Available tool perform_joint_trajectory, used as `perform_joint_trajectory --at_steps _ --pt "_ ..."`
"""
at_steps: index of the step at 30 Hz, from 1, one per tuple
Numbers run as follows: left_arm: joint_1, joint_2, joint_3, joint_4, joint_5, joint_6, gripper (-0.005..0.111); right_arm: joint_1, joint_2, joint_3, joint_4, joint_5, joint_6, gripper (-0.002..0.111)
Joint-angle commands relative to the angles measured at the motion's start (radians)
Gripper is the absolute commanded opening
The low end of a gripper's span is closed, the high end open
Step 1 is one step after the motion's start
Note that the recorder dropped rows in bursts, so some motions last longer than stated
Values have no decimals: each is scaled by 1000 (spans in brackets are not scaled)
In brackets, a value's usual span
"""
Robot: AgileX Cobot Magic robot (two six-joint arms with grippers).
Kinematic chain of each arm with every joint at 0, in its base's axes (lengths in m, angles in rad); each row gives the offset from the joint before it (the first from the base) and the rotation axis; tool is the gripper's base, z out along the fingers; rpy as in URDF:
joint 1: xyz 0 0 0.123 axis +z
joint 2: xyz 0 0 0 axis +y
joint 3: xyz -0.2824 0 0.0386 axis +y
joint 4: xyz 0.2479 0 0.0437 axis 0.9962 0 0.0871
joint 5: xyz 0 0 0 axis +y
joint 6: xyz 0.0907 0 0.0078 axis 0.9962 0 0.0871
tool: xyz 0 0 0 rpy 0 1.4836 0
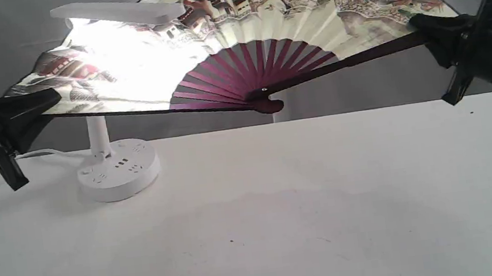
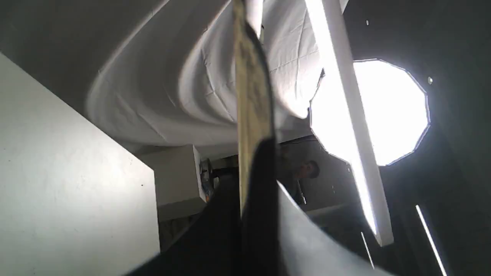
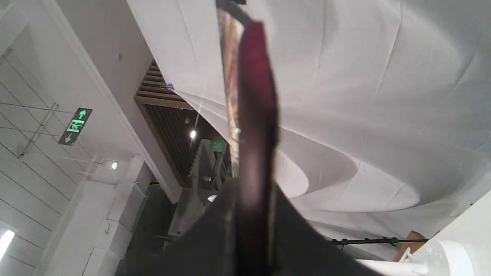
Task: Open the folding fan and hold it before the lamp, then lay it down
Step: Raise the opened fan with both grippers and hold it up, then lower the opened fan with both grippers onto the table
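The folding fan [image 1: 261, 29] is spread fully open and held up above the table, its maroon ribs meeting at a pivot low in the middle. My left gripper [image 1: 45, 101] is shut on the fan's left guard, and my right gripper [image 1: 423, 27] is shut on the right guard. The white lamp [image 1: 115, 169] stands at the left, lit, its bar head [image 1: 118, 12] in front of the fan's left half, which glows. The fan [image 2: 251, 99] shows edge-on in the left wrist view beside the lamp's bar head [image 2: 345, 111]. The maroon guard [image 3: 255, 115] runs up the middle of the right wrist view.
The white table [image 1: 282, 208] stretches below the fan. A white cord [image 1: 44, 154] runs left from the lamp's base. Grey cloth hangs behind. A bright round studio light [image 2: 387, 111] shows in the left wrist view, and part of the lamp's base [image 3: 445, 257] in the right wrist view.
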State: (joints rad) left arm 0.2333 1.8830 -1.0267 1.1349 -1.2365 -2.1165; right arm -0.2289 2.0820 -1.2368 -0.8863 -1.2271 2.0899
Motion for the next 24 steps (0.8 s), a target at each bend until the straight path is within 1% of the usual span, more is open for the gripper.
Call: perform_joint_trajectory --at_steps 1,8,13,16,19,20,24 --pt "12 -11 4 -20 15 -24 0 -18 -12 2 40 6 -7 0" --pt "12 -11 4 -12 15 -24 0 -18 -12 2 31 6 -7 0" --pt "12 -11 4 49 15 -22 0 -21 -10 22 -5 6 -7 0" --pt "12 -11 21 79 15 -22 0 -31 -6 89 -6 6 -7 0" --pt "12 -9 67 76 16 -22 0 -64 2 163 -3 6 -14 0" --pt "12 -7 91 76 36 -17 0 -75 4 182 -6 6 -32 0" --pt "12 38 155 60 64 33 0 -133 8 273 -64 6 -91 0"
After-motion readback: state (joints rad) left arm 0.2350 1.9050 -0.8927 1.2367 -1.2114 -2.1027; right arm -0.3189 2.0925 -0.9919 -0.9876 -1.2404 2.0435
